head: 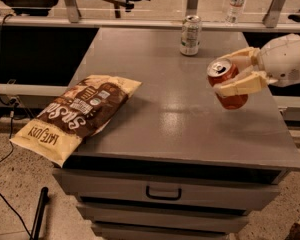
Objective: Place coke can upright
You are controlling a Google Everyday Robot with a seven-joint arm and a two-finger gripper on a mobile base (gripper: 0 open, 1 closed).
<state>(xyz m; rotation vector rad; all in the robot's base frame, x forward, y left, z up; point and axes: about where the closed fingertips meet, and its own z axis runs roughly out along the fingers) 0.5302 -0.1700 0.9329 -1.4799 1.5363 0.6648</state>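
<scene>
The coke can (228,83) is red with a silver top and is held tilted, its top leaning up and to the left, just above the right side of the grey cabinet top (160,109). My gripper (229,74) reaches in from the right edge. Its cream fingers (240,84) are shut on the can, one behind it and one across its front. The white wrist sits at the far right.
A silver-green can (190,35) stands upright at the back of the cabinet top. A brown and cream snack bag (72,114) lies over the left front edge. A clear plastic bottle (237,2) stands behind the rail. Drawers with a handle (163,193) are below.
</scene>
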